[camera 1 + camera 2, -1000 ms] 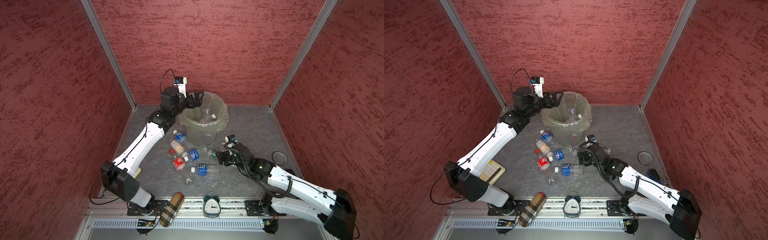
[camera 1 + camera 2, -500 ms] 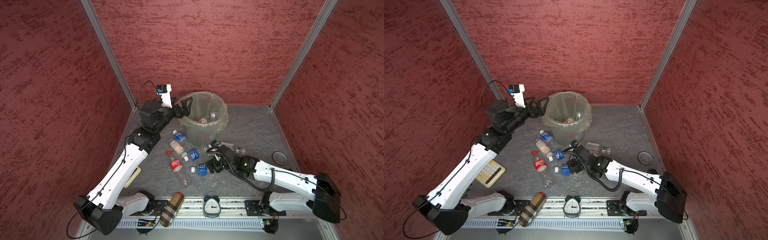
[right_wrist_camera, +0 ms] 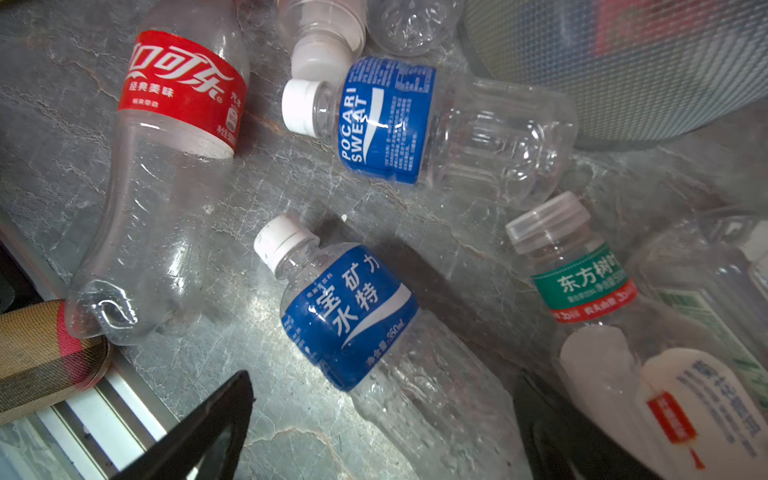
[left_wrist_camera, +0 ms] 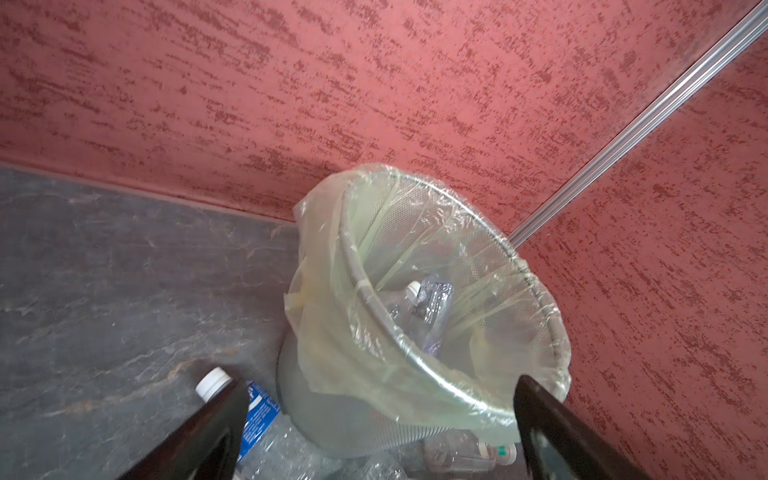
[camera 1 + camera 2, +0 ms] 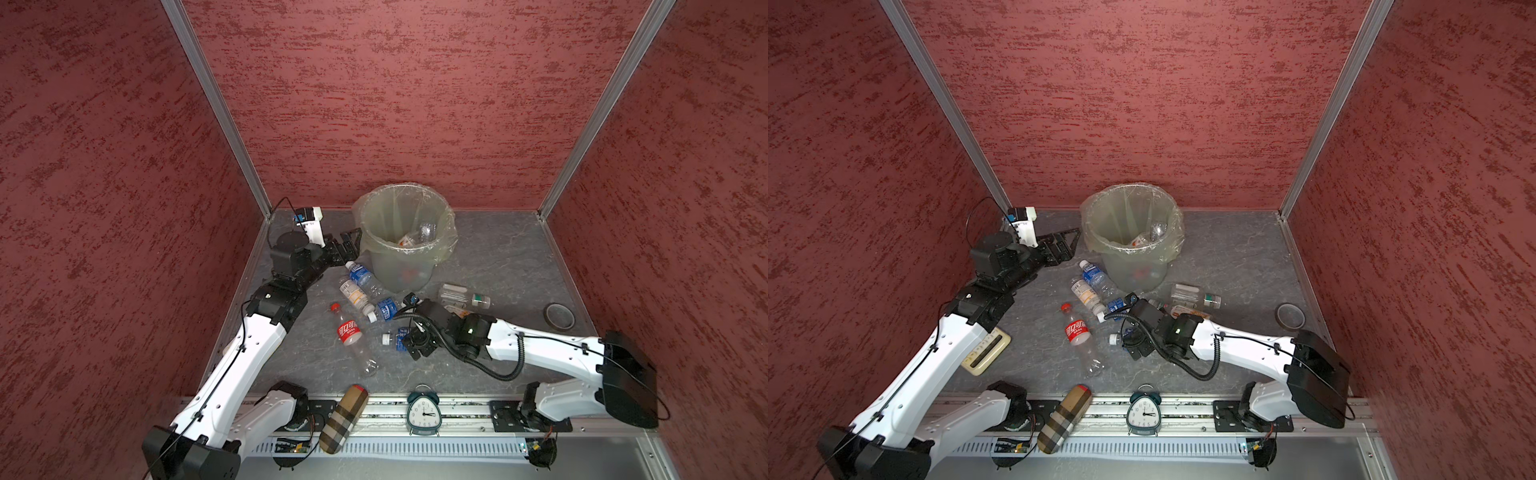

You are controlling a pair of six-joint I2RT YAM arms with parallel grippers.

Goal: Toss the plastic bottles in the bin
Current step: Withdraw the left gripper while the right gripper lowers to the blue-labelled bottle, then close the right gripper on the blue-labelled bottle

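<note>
A few bottles (image 5: 419, 235) lie inside the bin (image 5: 401, 272) at the back wall. More lie scattered in front of it, among them a cola bottle (image 5: 349, 332) and a blue-label bottle (image 3: 353, 316). The right gripper (image 5: 415, 343) hangs over the blue one, fingers spread wide on either side, seemingly not touching it. The left gripper (image 5: 347, 245) is just beside the bin's rim, fingers spread, holding nothing. A plaid case (image 5: 344, 417) and a clock (image 5: 423, 411) rest at the front.

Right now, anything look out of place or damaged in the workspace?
The plaid brown cylindrical case lies tilted across the front metal rail, its near end overhanging. A teal alarm clock stands on the same rail. The clear red-labelled plastic bottle is dented at its base. No spill visible.
</note>
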